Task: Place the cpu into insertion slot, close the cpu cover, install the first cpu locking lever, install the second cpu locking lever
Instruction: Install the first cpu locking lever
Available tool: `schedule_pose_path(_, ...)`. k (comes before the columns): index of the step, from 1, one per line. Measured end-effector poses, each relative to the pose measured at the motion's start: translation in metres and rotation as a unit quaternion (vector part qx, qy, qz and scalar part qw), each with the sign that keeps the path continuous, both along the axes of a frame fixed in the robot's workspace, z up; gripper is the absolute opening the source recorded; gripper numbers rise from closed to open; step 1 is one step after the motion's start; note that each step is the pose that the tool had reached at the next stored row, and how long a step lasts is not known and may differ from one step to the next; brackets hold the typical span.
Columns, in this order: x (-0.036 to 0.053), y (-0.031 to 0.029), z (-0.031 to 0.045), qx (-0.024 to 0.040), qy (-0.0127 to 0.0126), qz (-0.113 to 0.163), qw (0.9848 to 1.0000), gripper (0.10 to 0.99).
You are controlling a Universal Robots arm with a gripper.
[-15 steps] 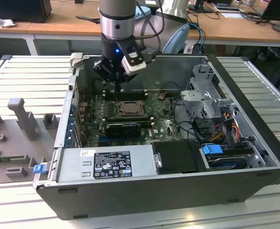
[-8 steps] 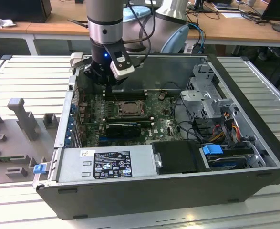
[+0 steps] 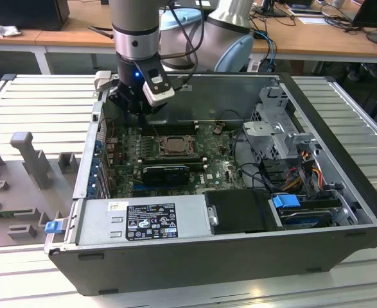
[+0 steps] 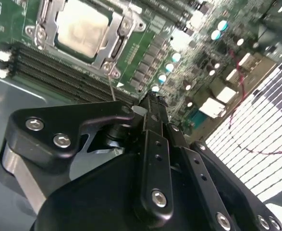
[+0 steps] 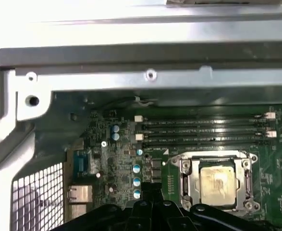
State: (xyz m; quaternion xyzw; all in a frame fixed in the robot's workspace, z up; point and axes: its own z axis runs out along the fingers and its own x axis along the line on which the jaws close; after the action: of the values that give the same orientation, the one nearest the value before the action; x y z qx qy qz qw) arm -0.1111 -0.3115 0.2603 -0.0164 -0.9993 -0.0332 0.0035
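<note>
Sitting on slatted table, computer case with cpu; desks behind.

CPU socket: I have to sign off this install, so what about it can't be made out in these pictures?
Exterior view: the insertion slot is too small to show whether it is locked.
First wrist view: the hand covers the near edge of the cpu cover.
Second wrist view: the picture's edge cuts off part of the cpu and cover; the hand hides what lies past the memory slots.

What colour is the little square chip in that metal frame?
The flat square chip is pale silvery-beige, clearest in the second wrist view.
</note>
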Motion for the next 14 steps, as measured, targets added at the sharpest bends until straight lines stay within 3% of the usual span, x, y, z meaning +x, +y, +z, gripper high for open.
schedule_pose_path(2,-0.0001,0.0087,-0.0017,0.0,0.0,0.0,1.0,0.106)
schedule_pose_path(5,-0.0001,0.0149,-0.0031,0.0,0.0001,0.0,1.0,0.106)
schedule_pose_path(10,0.0039,0.017,-0.0032,0.0,0.0,0.001,1.0,0.106)
schedule_pose_path(14,0.018,0.0176,-0.0033,0.0,0.0001,0.001,1.0,0.106)
